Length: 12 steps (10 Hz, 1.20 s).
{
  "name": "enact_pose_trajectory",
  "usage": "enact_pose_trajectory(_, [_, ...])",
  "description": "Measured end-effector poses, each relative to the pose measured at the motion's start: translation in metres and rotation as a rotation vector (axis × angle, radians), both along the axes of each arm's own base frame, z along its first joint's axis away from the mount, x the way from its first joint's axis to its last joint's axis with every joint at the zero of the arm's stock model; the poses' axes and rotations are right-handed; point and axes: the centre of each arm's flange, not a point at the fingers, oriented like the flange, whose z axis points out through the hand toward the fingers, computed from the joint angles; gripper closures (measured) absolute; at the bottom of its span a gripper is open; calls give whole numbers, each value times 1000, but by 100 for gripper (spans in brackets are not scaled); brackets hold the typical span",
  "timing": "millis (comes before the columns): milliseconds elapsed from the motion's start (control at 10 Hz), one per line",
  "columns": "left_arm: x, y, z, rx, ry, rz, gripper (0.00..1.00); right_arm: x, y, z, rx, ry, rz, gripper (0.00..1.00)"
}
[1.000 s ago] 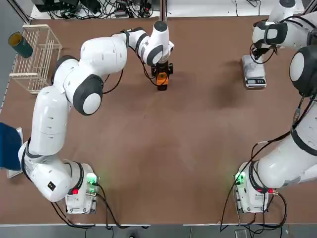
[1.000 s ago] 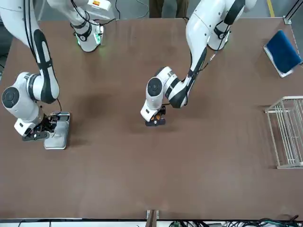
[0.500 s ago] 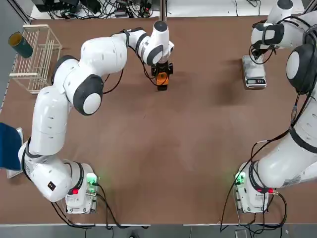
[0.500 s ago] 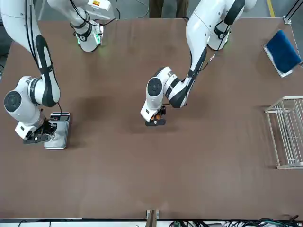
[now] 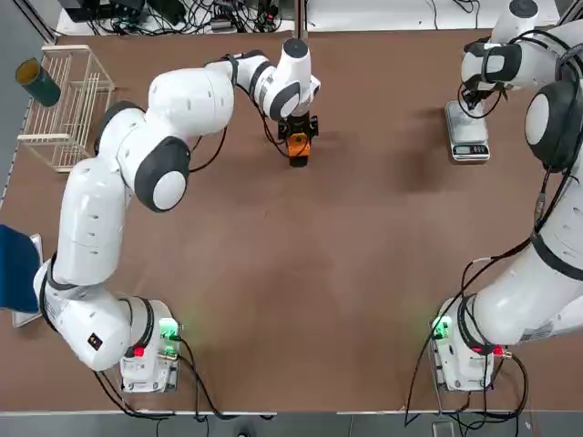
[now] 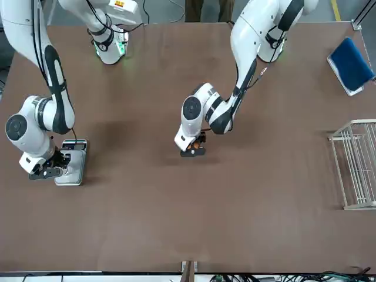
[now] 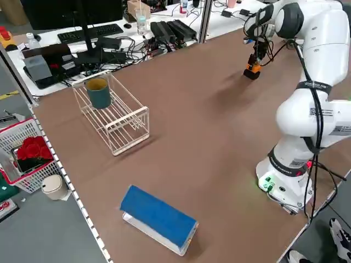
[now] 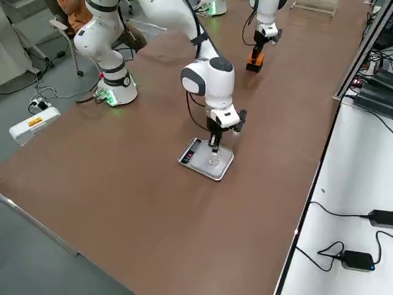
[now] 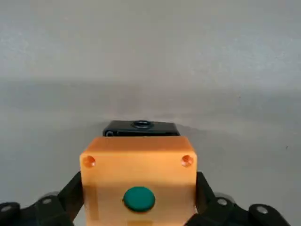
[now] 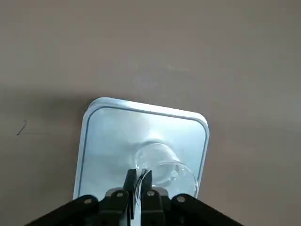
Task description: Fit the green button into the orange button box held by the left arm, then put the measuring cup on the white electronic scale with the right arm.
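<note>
One measuring cup [image 10: 162, 169], rim pinched by the right gripper [image 10: 138, 184] fingers, over one white electronic scale [image 10: 108, 141]; left gripper [image 9: 138, 214] fingers spread beside one orange button box [image 9: 138, 176].

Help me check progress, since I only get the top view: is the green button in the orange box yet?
Observer: Yes. The left wrist view shows the green button seated in the face of the orange button box, with the left gripper at the box.
Operator: And the cup? The right arm covers it for me.
Observer: The right gripper is shut on the rim of the measuring cup, over the plate of the white electronic scale.
Operator: Anything close to the box?
Observer: Nothing else lies on the table close beside it.
</note>
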Motion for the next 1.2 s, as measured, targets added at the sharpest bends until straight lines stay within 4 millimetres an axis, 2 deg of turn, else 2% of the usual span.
enact_pose_trajectory(700, [2, -1, 4, -6, -7, 1, 1, -1, 1, -3, 8, 7, -8, 90])
enact_pose_trajectory(1200, [5, -1, 7, 9, -32, -18, 1, -1, 2, -4, 12, 12, -9, 76])
